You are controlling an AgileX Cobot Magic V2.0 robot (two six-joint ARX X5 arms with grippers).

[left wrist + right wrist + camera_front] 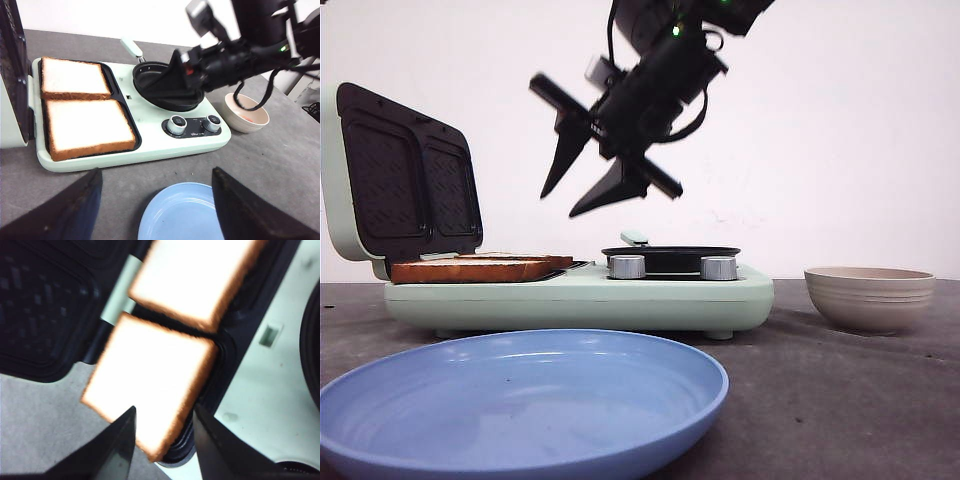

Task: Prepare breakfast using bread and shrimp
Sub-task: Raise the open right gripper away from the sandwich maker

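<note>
Two slices of bread (87, 122) lie flat in the grill wells of the breakfast maker (580, 292), lid up at nine o'clock, untoasted and reachable. Nearest, the blue plate (520, 400) waits bare, likely the landing spot. Above the bread, the right gripper (595, 175) hangs with jaws spread, empty, probably lining up on the near slice. The left gripper (155, 200) is parted too. Farthest, at three o'clock, the bowl (246, 113) shows something orange inside, possibly shrimp.
</note>
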